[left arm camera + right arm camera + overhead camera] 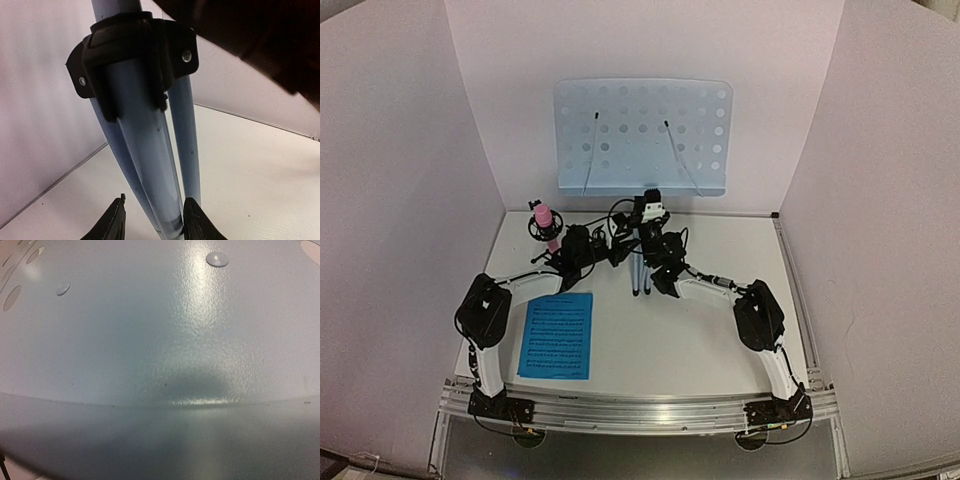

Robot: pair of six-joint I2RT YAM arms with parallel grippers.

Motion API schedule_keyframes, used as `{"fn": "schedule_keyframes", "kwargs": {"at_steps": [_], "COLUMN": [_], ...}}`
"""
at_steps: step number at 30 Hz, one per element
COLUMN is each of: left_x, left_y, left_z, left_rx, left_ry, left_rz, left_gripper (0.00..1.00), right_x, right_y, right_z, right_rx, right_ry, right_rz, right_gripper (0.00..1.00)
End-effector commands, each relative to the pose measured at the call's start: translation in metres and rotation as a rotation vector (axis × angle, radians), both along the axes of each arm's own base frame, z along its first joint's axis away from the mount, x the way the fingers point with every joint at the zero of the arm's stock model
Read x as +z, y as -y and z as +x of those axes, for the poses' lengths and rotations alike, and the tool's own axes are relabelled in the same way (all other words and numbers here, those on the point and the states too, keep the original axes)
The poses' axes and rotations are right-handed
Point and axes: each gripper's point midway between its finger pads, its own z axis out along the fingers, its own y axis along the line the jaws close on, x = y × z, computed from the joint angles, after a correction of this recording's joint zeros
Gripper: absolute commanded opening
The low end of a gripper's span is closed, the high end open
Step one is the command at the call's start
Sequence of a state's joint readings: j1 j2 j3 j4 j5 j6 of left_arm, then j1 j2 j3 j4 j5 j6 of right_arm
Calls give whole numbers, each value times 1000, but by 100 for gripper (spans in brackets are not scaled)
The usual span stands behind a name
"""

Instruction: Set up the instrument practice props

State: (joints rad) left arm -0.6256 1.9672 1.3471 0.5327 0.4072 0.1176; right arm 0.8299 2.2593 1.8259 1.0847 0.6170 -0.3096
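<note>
Left gripper (pixel 155 200), left wrist view: fingers parted astride the tripod (pixel 150 150), whose legs are folded and apparently yet to be spread. Top view: desk (pixel 642 135) upright at the rear, one blue sheet (pixel 557 335) flat on the table (pixel 700 340), unmounted; right gripper (pixel 648 222) at the stand's neck, closure cannot be told. Right wrist view: desk face only.

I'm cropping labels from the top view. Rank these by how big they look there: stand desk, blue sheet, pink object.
1. stand desk: clearly largest, though it stands raised, which may enlarge it.
2. blue sheet
3. pink object: smallest.
</note>
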Motion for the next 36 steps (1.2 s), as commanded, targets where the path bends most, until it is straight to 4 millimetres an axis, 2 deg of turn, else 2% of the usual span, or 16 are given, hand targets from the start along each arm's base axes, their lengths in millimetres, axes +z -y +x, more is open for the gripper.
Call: {"fn": "schedule_keyframes", "kwargs": {"at_steps": [1, 4, 10, 13, 15, 17, 21, 28, 30, 36], "left_x": [14, 12, 12, 14, 14, 14, 11, 10, 12, 14], "left_y": [16, 16, 16, 14, 10, 6, 1, 1, 1, 3], "left_z": [0, 2, -3, -6, -8, -9, -11, -13, -15, -21], "left_rx": [-7, 5, -13, -14, -10, -15, -9, -23, -31, -69], "left_ry": [49, 46, 52, 45, 27, -2, -19, -5, 16, 91], "left_rz": [-30, -34, -33, -37, -43, -52, -59, -66, -57, -4], "left_gripper": [35, 16, 0, 0, 0, 0, 0, 0, 0, 0], "right_x": [112, 111, 102, 96, 88, 71, 47, 30, 28, 19], "right_y": [37, 36, 35, 31, 20, 8, 0, -14, -13, -7], "right_z": [-72, -73, -72, -74, -75, -74, -79, -75, -73, -76], "right_rx": [98, 103, 113, 132, 163, 195, 261, 301, 293, 292], "right_ry": [337, 333, 307, 296, 276, 219, 128, 61, 52, 24], "right_rz": [340, 338, 336, 300, 215, 117, 12, -61, -55, -58], "right_gripper": [0, 0, 0, 0, 0, 0, 0, 1, 7, 32]}}
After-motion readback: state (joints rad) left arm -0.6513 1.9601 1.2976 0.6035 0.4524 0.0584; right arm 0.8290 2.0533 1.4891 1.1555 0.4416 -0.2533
